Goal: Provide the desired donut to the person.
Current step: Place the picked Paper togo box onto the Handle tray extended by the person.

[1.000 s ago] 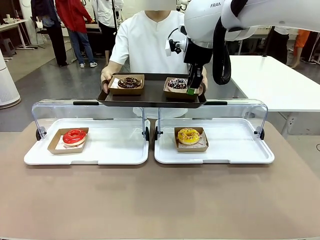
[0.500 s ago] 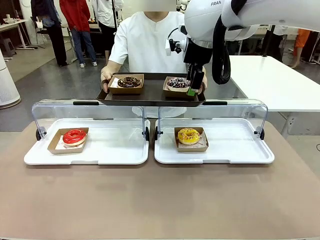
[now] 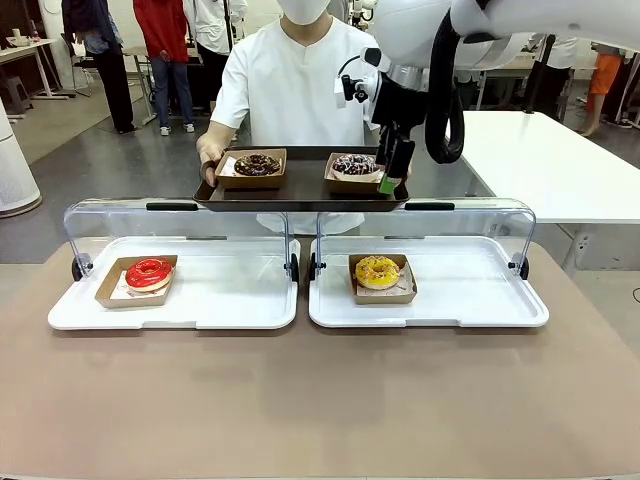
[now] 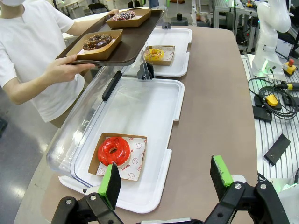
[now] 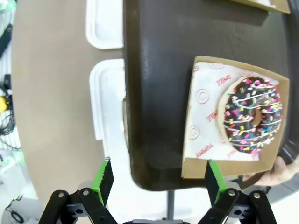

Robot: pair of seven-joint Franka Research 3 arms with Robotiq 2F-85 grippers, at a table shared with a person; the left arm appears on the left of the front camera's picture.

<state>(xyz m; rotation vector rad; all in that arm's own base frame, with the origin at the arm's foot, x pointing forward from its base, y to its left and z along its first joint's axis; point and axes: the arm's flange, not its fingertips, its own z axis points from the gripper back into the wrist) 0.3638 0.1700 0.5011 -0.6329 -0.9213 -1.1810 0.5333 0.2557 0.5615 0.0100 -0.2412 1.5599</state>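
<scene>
The person (image 3: 290,80) holds a dark serving tray (image 3: 300,195) over the far edge of the table. It carries a chocolate donut (image 3: 258,165) and a sprinkled chocolate donut (image 3: 355,165), each in a brown carton. My right gripper (image 3: 388,182) hangs open at the tray's right end, beside the sprinkled donut (image 5: 253,121), with nothing between its fingers (image 5: 212,175). My left gripper (image 4: 166,179) is open and empty above the near table edge, short of the red donut (image 4: 113,150). A yellow donut (image 3: 377,271) sits in the right display case.
Two white display trays (image 3: 240,300) (image 3: 470,295) with raised clear lids (image 3: 180,215) stand side by side mid-table. The person's hands (image 4: 65,70) grip the tray's ends. A bare brown tabletop (image 3: 320,400) lies in front. Cables and tools lie off the table's side (image 4: 275,98).
My right gripper has shifted slightly right and up beside the sprinkled donut's carton. The person has raised the serving tray a little.
</scene>
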